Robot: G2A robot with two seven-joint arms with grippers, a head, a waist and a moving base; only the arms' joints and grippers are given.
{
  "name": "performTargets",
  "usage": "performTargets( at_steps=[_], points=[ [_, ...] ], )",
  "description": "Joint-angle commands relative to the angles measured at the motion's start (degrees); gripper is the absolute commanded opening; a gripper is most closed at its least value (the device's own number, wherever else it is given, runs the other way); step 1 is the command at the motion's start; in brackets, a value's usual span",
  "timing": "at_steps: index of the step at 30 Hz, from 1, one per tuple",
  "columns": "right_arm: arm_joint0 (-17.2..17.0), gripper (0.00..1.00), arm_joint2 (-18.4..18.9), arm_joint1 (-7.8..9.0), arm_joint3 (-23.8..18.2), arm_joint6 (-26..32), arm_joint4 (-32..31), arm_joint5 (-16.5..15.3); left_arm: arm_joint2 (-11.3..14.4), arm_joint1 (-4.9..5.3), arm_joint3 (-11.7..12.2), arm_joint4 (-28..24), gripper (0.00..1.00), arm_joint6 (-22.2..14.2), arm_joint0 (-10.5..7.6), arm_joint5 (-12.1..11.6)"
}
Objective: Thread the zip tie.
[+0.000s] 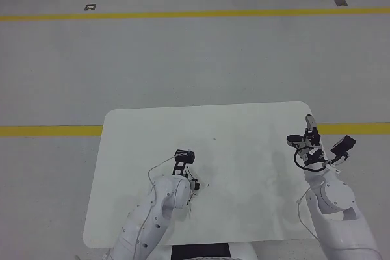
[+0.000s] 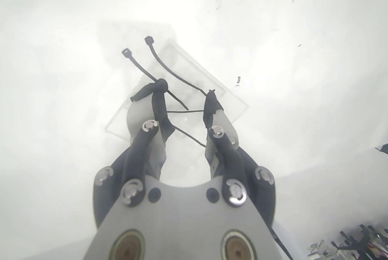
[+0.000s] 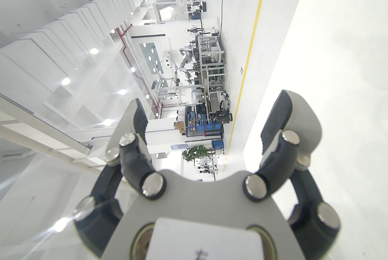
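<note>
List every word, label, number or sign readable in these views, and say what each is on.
No text is readable.
White label on the right wrist: a dark mark, cut off at the edge, unreadable.
Small dark floor marker: too small to read.
Small sign by the yellow line: too small.

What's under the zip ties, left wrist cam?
A clear tray on the white table lies under the zip ties. The left gripper covers parts of both ties and tray.

The top view looks straight down on the white rounded bench (image 1: 260, 201), which the left wrist view shares closely, while the right wrist view faces the bright factory hall (image 3: 197, 61).
</note>
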Motion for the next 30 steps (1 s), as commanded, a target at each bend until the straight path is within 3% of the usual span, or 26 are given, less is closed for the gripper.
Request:
performTargets(
  at_steps=[1, 7, 16, 27, 30],
  points=[
    [0.0, 1.00, 0.0, 0.00, 0.0, 0.0, 0.0, 0.0, -0.1, -0.14, -0.1, 0.2, 0.16, 0.0, 0.18, 0.0],
    [0.0, 1.00, 0.0, 0.00, 0.0, 0.0, 0.0, 0.0, -0.2, -0.46, 0.0, 0.6, 0.04, 0.5, 0.46, 0.0],
    [0.0, 1.00, 0.0, 0.00, 0.0, 0.0, 0.0, 0.0, -0.5, -0.84, 0.4, 1.3, 0.17, 0.7, 0.82, 0.0],
    [0.0, 1.00, 0.0, 0.00, 0.0, 0.0, 0.0, 0.0, -0.7, -1.25, 0.7, 1.4, 0.14, 1.1, 1.09, 0.0],
    [0.0, 1.00, 0.0, 0.00, 0.0, 0.0, 0.0, 0.0, -0.6, -1.36, 1.1, 1.4, 0.07, 1.3, 0.95, 0.0]
  ],
)
